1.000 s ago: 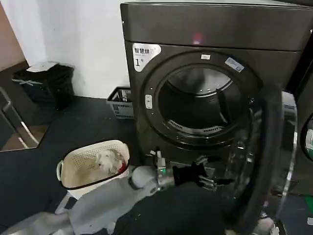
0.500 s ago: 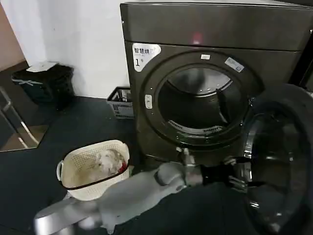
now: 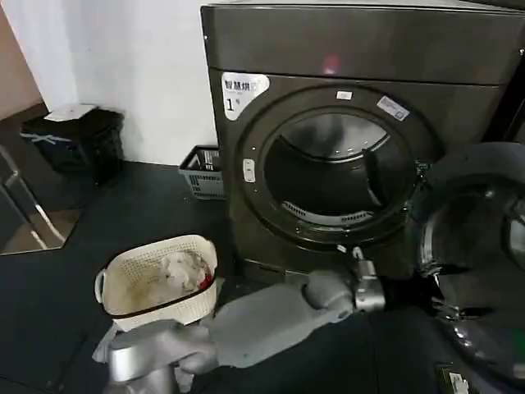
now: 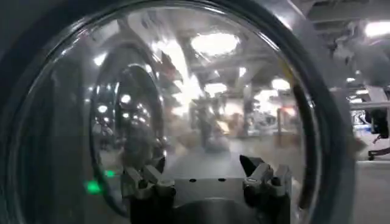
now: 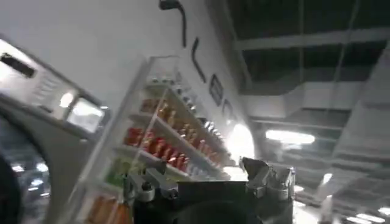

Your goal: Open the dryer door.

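At dryer door (image 3: 476,246) glass (image 4: 201,103), left end effector (image 4: 204,176) spread wide, touching nothing.

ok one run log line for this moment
task: open dryer door | door: swung wide, drum exposed | left tool: open, at door's inner side | right tool: open, away from dryer

The dryer (image 3: 361,123), dark grey-brown with a white "1" sticker, is standing with its drum mouth uncovered, while the dryer door (image 3: 480,246) is hanging wide open at its right, showing its black inner side.
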Controlling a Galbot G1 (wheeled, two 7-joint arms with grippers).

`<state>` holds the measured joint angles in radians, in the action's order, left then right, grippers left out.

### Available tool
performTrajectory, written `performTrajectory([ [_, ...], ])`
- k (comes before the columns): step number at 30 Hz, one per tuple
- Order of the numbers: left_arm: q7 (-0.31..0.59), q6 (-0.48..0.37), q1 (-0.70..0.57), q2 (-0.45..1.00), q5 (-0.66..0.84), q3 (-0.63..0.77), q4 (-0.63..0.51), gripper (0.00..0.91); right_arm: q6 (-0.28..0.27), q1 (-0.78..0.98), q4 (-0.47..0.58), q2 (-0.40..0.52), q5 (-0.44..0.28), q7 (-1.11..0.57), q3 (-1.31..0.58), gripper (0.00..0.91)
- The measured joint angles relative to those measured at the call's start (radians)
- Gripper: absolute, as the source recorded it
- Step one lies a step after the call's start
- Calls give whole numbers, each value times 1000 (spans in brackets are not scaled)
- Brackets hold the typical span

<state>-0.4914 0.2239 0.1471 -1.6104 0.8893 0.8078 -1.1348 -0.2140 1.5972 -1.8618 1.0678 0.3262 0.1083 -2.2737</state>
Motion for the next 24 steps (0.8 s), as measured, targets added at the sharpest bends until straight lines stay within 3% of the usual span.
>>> performTrajectory([
  [8,65,12,-5,1,-31,-1,61,907,-12,10,19,-7,4,-32,-41,907],
  [24,83,40,-15,1,-63,-15,111,907,-6,30,26,1,24,-32,-82,907],
])
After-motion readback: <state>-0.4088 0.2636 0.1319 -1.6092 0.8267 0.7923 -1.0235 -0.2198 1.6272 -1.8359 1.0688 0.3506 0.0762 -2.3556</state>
